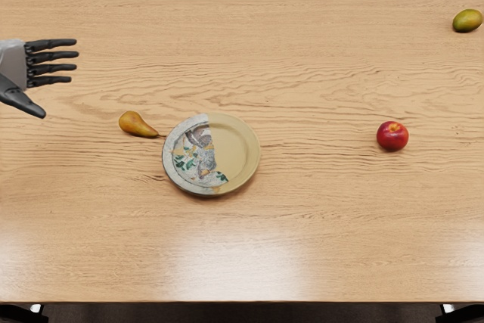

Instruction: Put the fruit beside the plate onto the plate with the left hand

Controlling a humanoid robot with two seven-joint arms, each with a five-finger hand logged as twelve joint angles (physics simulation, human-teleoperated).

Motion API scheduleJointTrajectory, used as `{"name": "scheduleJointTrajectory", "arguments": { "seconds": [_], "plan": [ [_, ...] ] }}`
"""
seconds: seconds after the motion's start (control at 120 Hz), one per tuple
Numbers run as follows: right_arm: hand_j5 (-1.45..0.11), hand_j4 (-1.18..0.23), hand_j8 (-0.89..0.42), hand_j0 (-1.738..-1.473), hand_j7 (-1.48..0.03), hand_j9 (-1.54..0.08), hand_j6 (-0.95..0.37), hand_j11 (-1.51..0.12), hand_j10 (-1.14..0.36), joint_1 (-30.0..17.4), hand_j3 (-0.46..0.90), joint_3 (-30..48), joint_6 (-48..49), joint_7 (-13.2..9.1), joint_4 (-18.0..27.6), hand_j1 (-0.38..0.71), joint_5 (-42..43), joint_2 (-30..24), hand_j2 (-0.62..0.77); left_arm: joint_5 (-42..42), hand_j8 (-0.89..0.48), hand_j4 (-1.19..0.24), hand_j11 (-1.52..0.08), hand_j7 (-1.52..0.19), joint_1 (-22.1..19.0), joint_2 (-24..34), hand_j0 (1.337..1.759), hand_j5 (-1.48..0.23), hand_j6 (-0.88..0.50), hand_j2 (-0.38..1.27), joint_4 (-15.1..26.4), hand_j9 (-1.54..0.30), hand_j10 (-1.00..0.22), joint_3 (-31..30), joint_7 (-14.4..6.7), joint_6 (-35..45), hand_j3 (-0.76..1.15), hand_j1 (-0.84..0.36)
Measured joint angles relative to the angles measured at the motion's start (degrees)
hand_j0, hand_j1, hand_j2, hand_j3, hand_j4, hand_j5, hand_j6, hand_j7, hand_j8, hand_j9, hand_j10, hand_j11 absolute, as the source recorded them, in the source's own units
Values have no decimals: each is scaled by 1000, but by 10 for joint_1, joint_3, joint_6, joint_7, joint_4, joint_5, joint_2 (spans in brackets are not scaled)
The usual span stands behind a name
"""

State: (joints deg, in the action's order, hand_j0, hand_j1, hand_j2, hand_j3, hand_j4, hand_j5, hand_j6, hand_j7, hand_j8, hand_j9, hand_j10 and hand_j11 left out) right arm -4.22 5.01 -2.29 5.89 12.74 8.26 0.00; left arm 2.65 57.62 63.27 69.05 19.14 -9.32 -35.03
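Head view: the left hand is seen at the upper left edge of the frame, over the wooden table; 4 fingers are extended straight toward the right, the thumb is angled down, and nothing is held. 1 pear is recorded lying on its side just left of the plate, off its rim. 1 red apple is noted right of centre, well apart from the plate. 1 green-yellow fruit is noted in the upper right corner.
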Motion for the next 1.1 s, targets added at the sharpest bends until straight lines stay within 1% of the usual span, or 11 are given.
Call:
{"name": "scheduleJointTrajectory", "arguments": {
  "seconds": [0.142,0.175,0.233,0.325,0.358,0.417,0.483,0.608,0.7,0.875,1.1],
  "plan": [
    [-20,-15,-15,-1658,-20,-20,-15,-20,-15,0,0,0,0,0,0,-331,0,0,-3,2,-5,-5,-7,-8,9,-25,1658,-8,-5,2,0,-8,-6,2,-1,0,0,343],
    [-20,-15,-15,-1658,-20,-20,-15,-20,-15,0,0,0,0,-1,0,-331,0,0,-3,8,-6,-6,-7,-7,8,-37,1658,-7,-6,2,-1,-7,-6,1,-9,0,0,343],
    [-20,-15,-15,-1658,-20,-20,-15,-20,-15,0,0,0,0,-1,0,-331,0,0,-3,37,-6,-6,-8,-8,9,-54,1658,-8,-6,2,-2,-8,-6,1,-53,0,0,343],
    [-20,-15,-15,-1658,-20,-20,-15,-20,-15,0,0,0,0,-1,0,-331,1,0,-3,102,-7,-7,-9,-9,38,-95,1658,-9,-7,2,-7,-9,-7,4,-150,0,0,342],
    [-20,-15,-15,-1658,-20,-20,-15,-20,-15,0,0,0,0,-1,0,-331,1,0,-3,133,-8,-8,-9,-9,52,-117,1658,-9,-8,2,-8,-9,-8,5,-179,0,0,342],
    [-20,-15,-15,-1658,-20,-20,-15,-20,-15,0,0,0,0,-1,0,-331,1,0,-3,202,-10,-10,-10,-10,89,-149,1658,-10,-10,2,-6,-10,-9,6,-213,0,0,341],
    [-20,-15,-15,-1658,-20,-20,-15,-20,-15,0,0,0,0,-1,1,-331,1,0,-3,281,-11,-11,-11,-11,124,-172,1658,-11,-11,2,2,-11,-10,6,-233,0,0,340],
    [-20,-15,-15,-1658,-20,-20,-15,-20,-15,0,0,0,0,-1,1,-331,1,0,-3,387,-12,-11,-12,-12,174,-187,1658,-12,-12,2,53,-12,-11,4,-250,0,0,339],
    [-20,-15,-15,-1658,-20,-20,-15,-20,-15,0,0,0,0,-1,1,-331,1,0,-3,452,-12,-12,-12,-12,162,-217,1658,-12,-13,2,84,-12,-11,2,-254,0,0,339],
    [-20,-15,-15,-1658,-20,-20,-15,-20,-15,0,0,0,0,-1,1,-331,1,0,-3,543,-14,-13,-12,-13,163,-207,1658,-13,-14,2,157,-13,-12,-16,-256,13,0,338],
    [-20,-15,-15,-1658,-20,-20,-15,-20,-15,0,0,0,0,-1,1,-331,1,0,-3,614,-14,-13,-13,-13,154,-218,1658,-13,-14,3,209,-13,-13,-45,-257,146,0,338]
  ]
}}
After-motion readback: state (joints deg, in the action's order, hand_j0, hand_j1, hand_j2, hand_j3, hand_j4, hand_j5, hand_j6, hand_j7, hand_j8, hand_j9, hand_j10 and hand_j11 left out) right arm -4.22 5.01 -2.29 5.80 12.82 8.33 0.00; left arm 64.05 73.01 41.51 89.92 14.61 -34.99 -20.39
